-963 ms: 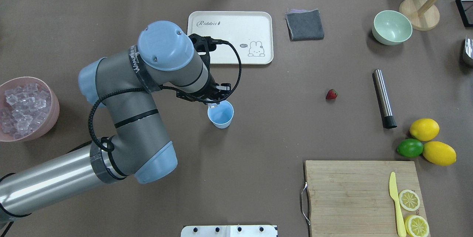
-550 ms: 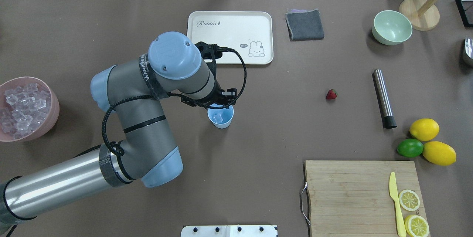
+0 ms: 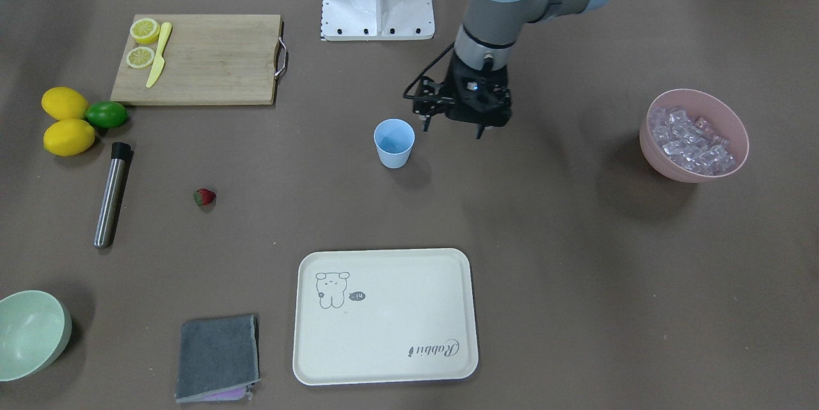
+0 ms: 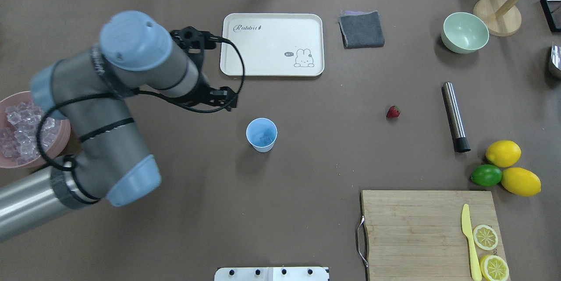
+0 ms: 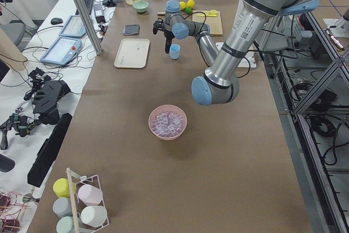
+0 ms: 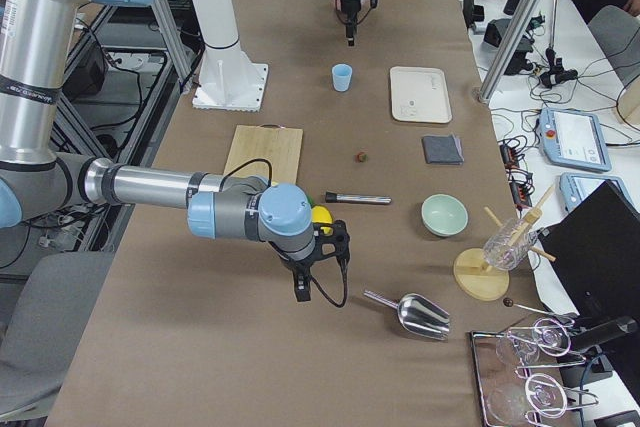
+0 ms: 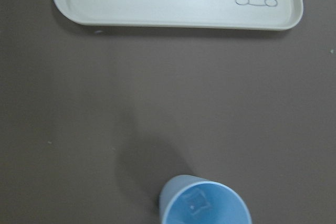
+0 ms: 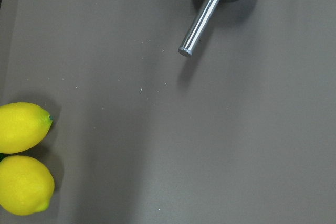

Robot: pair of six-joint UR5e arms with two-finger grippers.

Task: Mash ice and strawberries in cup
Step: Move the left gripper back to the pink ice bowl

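Observation:
The light-blue cup (image 4: pixel 261 134) stands upright mid-table, with one clear ice cube (image 7: pixel 196 206) lying at its bottom. More ice (image 3: pixel 691 138) fills the pink bowl (image 4: pixel 61 134) at the left edge. The strawberry (image 4: pixel 393 112) lies alone on the table to the cup's right. My left gripper (image 3: pixel 453 128) hovers beside the cup on the ice-bowl side, open and empty. My right gripper (image 6: pixel 300 292) shows only in the exterior right view, near the lemons, open and empty.
A steel cylinder (image 4: pixel 455 116) lies right of the strawberry. Lemons (image 4: pixel 503 153) and a lime (image 4: pixel 486 175) sit beyond it. A cream tray (image 4: pixel 271 44), grey cloth (image 4: pixel 361 29), green bowl (image 4: pixel 464 32), cutting board (image 4: pixel 416 228) and metal scoop (image 8: pixel 199 22) ring the table.
My left gripper let an ice cube fall into the cup. It then swung away from above the cup, back toward the pink bowl's side.

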